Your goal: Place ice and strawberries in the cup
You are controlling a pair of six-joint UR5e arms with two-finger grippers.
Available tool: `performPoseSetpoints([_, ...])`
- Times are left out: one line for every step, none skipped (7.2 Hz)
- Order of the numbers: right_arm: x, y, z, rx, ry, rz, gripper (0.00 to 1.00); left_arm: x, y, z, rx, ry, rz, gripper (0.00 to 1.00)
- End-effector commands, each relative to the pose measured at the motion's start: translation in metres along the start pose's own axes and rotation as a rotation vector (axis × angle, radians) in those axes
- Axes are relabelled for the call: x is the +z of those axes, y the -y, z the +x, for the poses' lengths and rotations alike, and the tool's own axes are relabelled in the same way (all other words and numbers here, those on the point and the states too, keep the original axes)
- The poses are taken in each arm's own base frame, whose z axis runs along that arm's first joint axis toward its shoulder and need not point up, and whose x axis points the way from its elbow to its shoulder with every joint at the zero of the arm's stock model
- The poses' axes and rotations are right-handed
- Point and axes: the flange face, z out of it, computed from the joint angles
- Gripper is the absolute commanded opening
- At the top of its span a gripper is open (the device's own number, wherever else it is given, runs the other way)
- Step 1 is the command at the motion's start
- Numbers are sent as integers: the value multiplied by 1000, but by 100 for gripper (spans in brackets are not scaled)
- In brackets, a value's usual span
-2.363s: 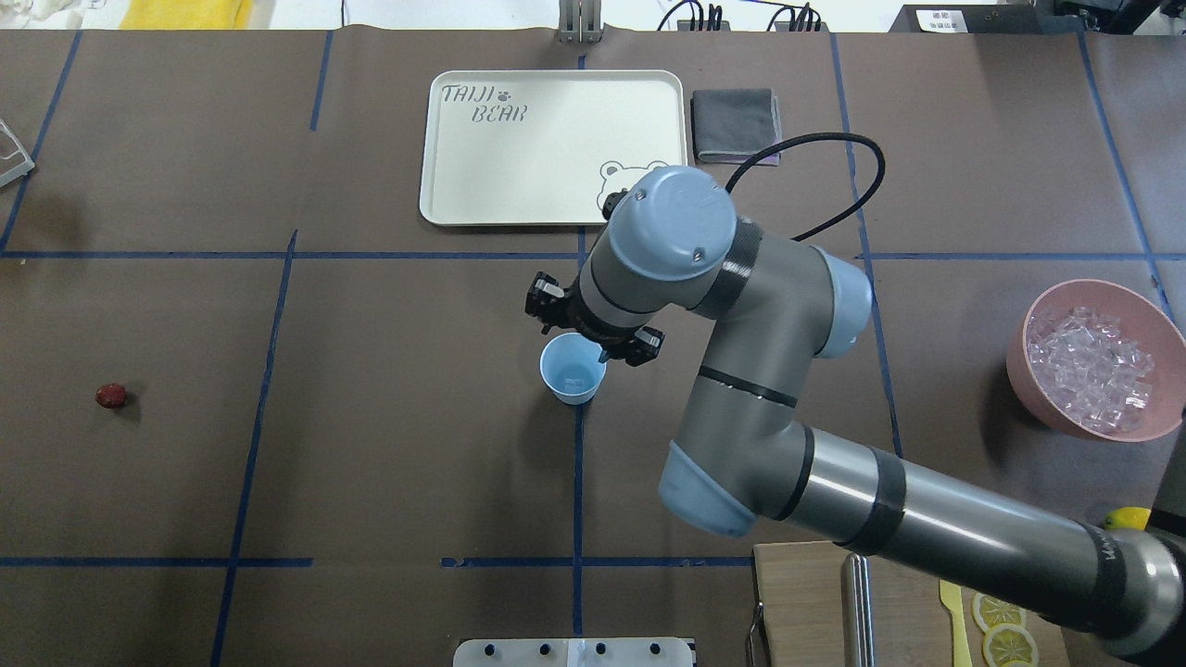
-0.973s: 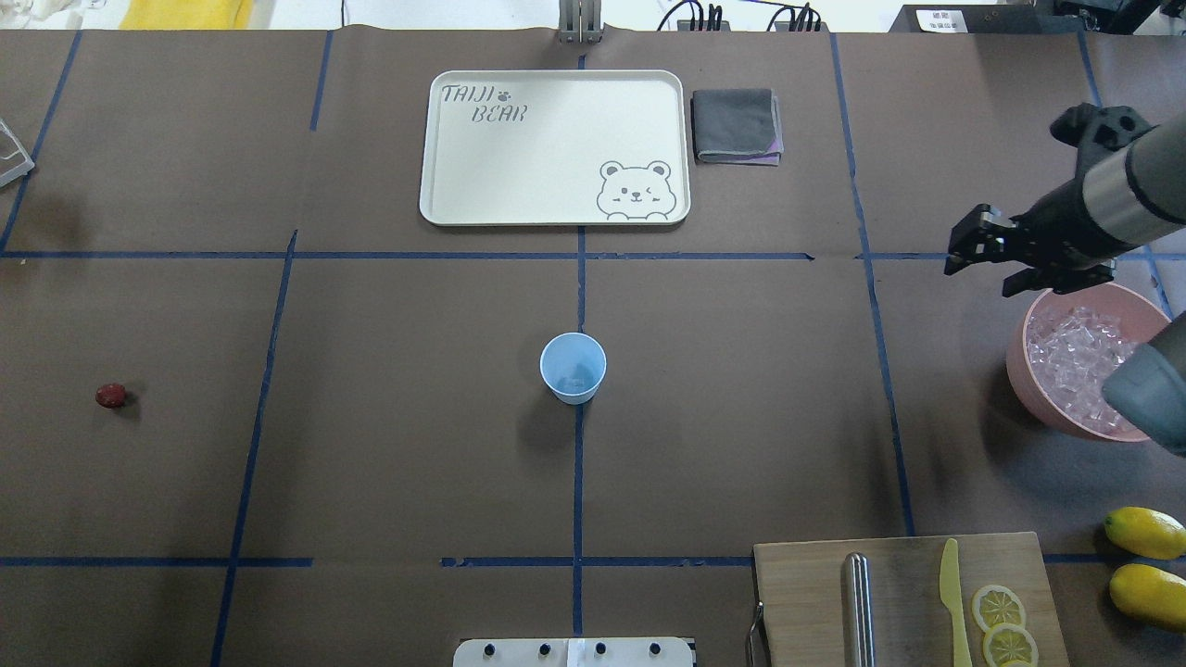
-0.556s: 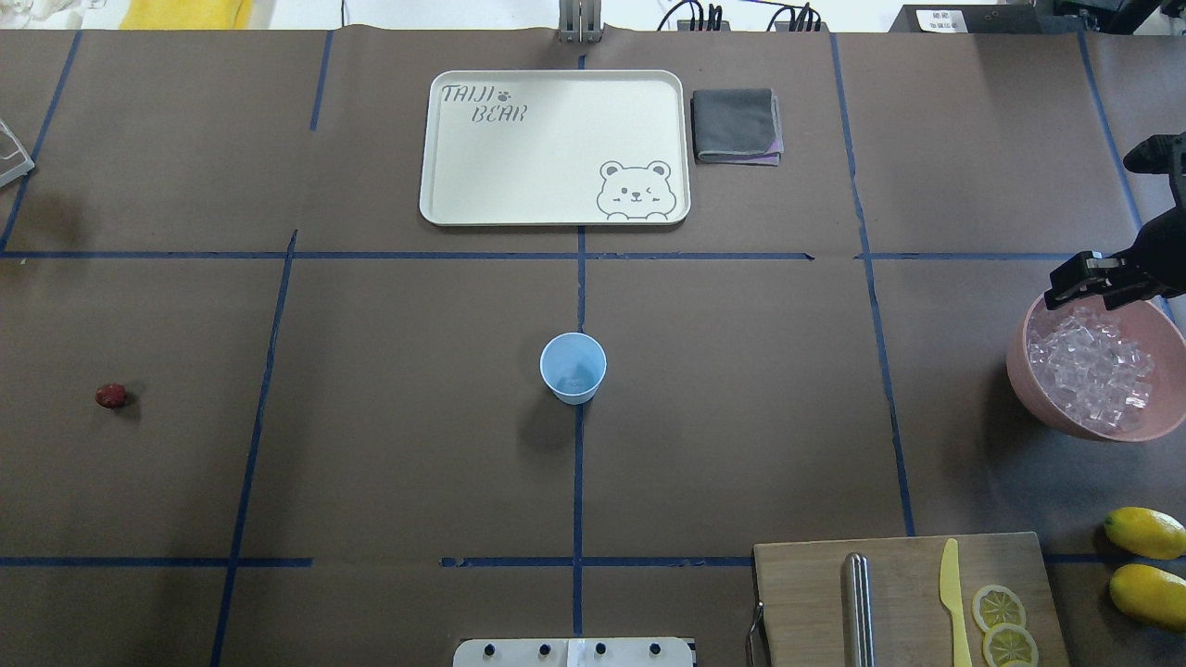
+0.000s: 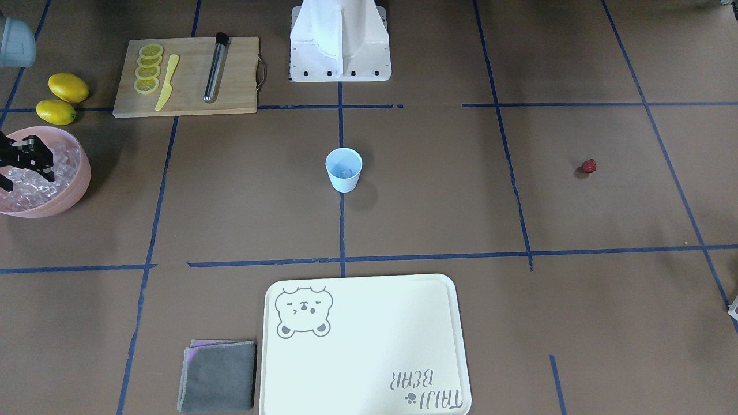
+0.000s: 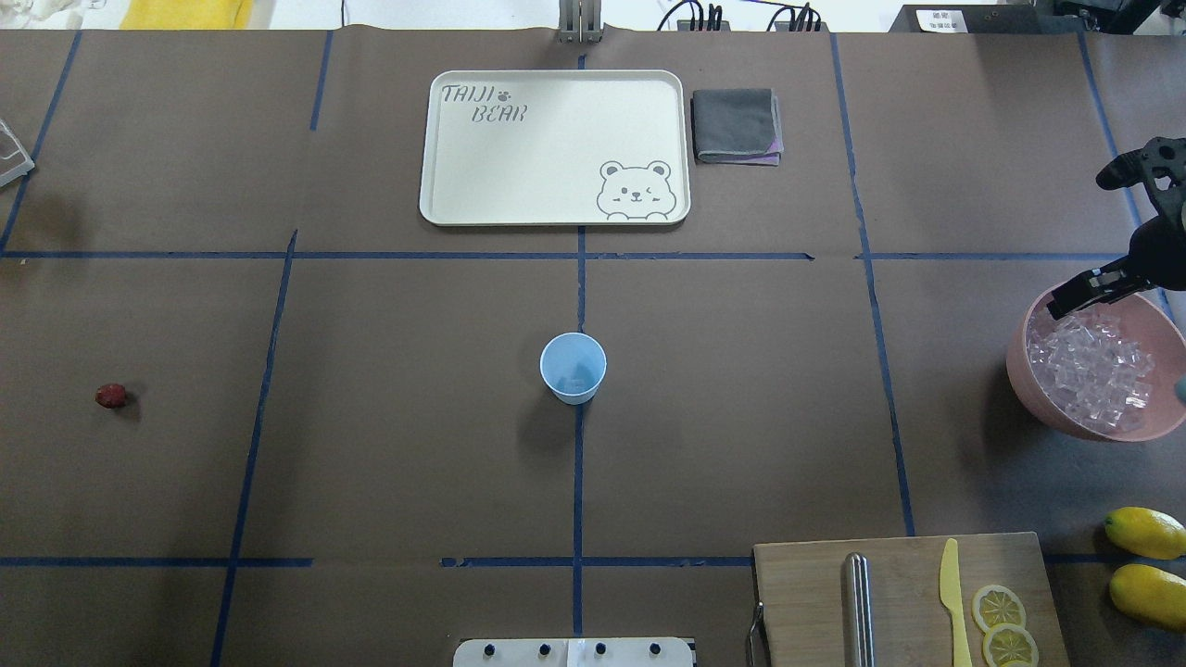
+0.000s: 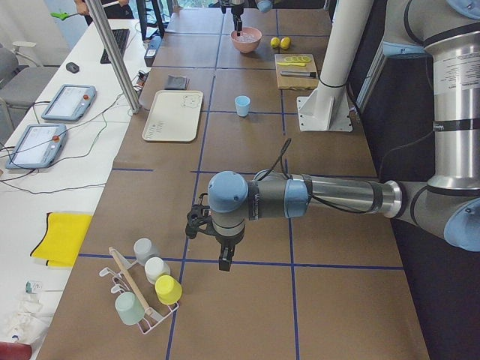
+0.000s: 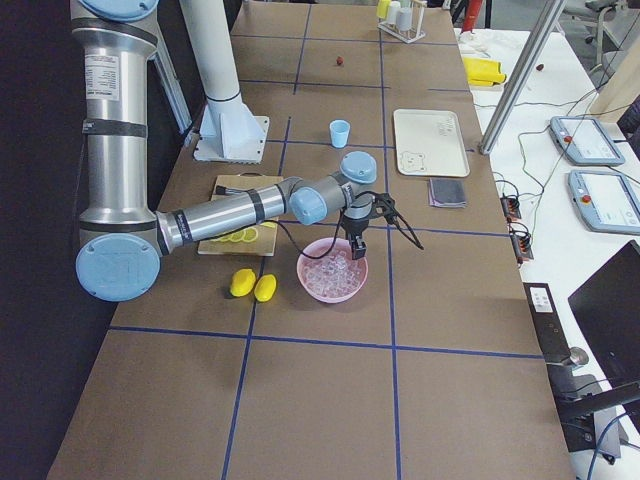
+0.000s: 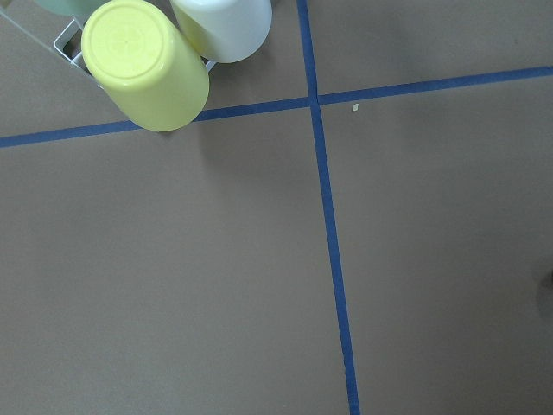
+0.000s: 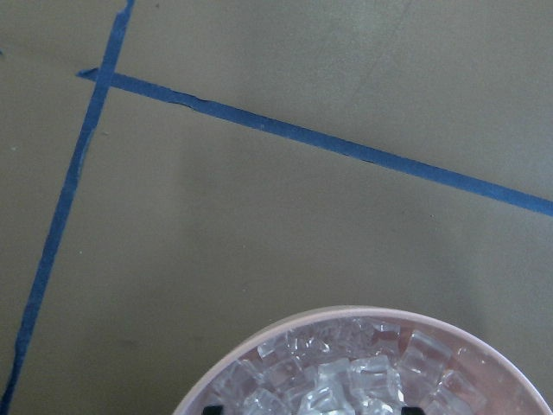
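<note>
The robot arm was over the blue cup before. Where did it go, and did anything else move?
The right gripper swung away from the cup to the table's right side. It is open and now hovers over the far edge of the pink bowl of ice. It took hold of nothing. The cup, the strawberry and the tray stayed put.

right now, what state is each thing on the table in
cup: upright, a little ice inside, no strawberry
strawberry: lying on the table, apart from the cup
pink bowl: upright, heaped with ice
right gripper: open, over the bowl's ice
left gripper: cannot tell open or shut
grey cloth: folded flat
</note>
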Motion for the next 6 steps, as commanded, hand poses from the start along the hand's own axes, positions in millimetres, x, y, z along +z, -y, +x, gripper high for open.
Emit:
performPoseSetpoints([15, -2, 13, -47, -11, -30, 75, 0, 0, 0, 0, 0, 0, 100])
performPoseSetpoints([15, -2, 12, -61, -8, -30, 74, 0, 0, 0, 0, 0, 0, 100])
performPoseSetpoints([15, -2, 10, -63, -5, -30, 74, 0, 0, 0, 0, 1, 0, 100])
performPoseSetpoints([21, -2, 0, -74, 1, -42, 74, 0, 0, 0, 0, 2, 0, 100])
performPoseSetpoints([25, -3, -2, -83, 0, -49, 73, 0, -1, 0, -1, 1, -1, 100])
performPoseSetpoints([26, -5, 0, -83, -2, -52, 73, 0, 0, 0, 0, 2, 0, 100])
